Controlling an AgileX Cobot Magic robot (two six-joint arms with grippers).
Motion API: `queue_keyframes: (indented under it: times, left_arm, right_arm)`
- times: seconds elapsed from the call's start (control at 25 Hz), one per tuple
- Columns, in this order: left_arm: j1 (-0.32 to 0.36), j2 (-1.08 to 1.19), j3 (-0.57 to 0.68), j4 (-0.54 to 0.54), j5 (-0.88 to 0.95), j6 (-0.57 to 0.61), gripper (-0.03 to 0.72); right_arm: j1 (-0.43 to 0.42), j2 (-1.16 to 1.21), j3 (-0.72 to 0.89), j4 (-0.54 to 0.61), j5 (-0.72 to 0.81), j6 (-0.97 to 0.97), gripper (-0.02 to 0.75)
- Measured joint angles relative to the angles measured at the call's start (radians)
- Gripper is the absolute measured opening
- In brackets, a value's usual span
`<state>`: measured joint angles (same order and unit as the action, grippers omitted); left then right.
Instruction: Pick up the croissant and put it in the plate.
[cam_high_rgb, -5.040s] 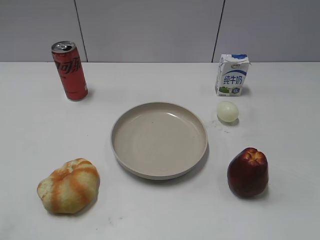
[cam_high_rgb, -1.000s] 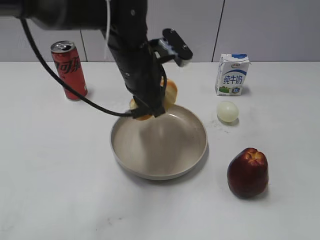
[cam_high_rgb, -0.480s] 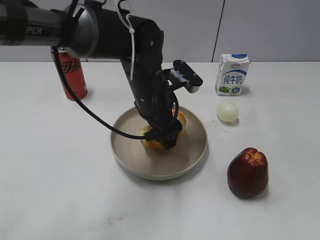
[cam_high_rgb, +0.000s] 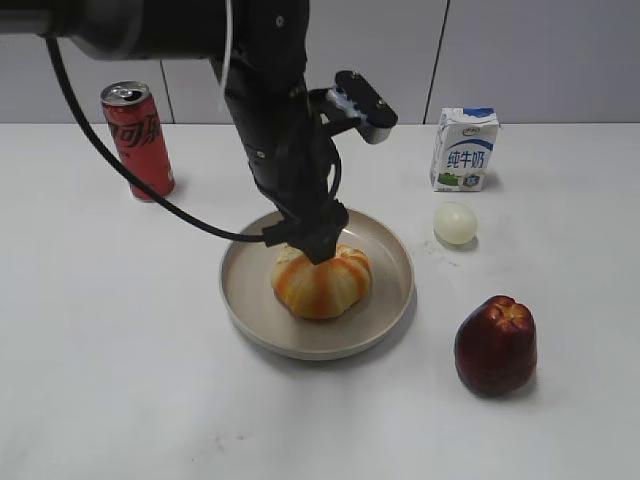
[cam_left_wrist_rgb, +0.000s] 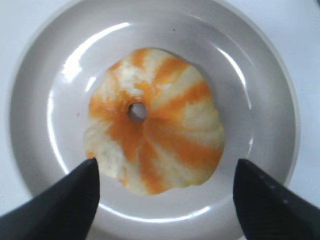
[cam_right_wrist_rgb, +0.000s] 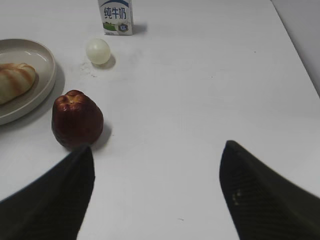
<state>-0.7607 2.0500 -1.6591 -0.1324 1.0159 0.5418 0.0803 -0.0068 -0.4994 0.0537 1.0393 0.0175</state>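
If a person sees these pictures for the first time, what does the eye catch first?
The black left arm's open gripper hangs just above the orange-striped croissant, which lies in the middle of the beige plate. Next, the dark red apple at front right.

The plate (cam_high_rgb: 250, 300) is the landmark, near the middle of the table (cam_high_rgb: 90, 380). The croissant (cam_high_rgb: 321, 281) lies in the plate, around its centre. Directly above the croissant hangs the left gripper (cam_high_rgb: 312, 243), its fingers spread apart to either side. Behind the plate to the left stands the can (cam_high_rgb: 138, 141). Behind the plate to the right stands the milk carton (cam_high_rgb: 464, 150), and the egg (cam_high_rgb: 455, 223) lies just right of the plate's rim, in front of that carton. The apple (cam_high_rgb: 495, 344) sits right of the plate and nearer the front, apart from it.
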Motion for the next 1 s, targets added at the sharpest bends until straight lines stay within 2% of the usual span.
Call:
queue_keyframes:
  times: [0.12, 0.24, 0.32, 0.48, 0.6, 0.72, 0.84, 1.0]
  left_arm:
    - [0.02, -0.057, 0.0, 0.063, 0.056, -0.033, 0.617]
    - [0.074, -0.108, -0.002, 0.114, 0.155, -0.112, 0.608]
    - [0.133, -0.133, -0.002, 0.132, 0.185, -0.17, 0.599]
    - [0.296, -0.182, 0.001, 0.115, 0.196, -0.309, 0.591]
    - [0.429, -0.22, 0.001, 0.059, 0.197, -0.339, 0.591]
    - [0.527, -0.265, 0.02, -0.011, 0.197, -0.363, 0.591]
    - [0.577, -0.332, 0.08, -0.035, 0.197, -0.369, 0.591]
    - [0.585, -0.467, 0.25, -0.024, 0.197, -0.369, 0.591]
  right_arm:
    - [0.0, 0.0, 0.0, 0.0, 0.0, 0.0, 0.588]
    - [0.0, 0.0, 0.0, 0.0, 0.0, 0.0, 0.588]
    - [0.0, 0.0, 0.0, 0.0, 0.0, 0.0, 0.588]
    - [0.0, 0.0, 0.0, 0.0, 0.0, 0.0, 0.588]
    - [0.0, 0.0, 0.0, 0.0, 0.0, 0.0, 0.588]
    - [0.0, 0.0, 0.0, 0.0, 0.0, 0.0, 0.588]
    - [0.0, 0.0, 0.0, 0.0, 0.0, 0.0, 0.588]
    - [0.0, 0.0, 0.0, 0.0, 0.0, 0.0, 0.588]
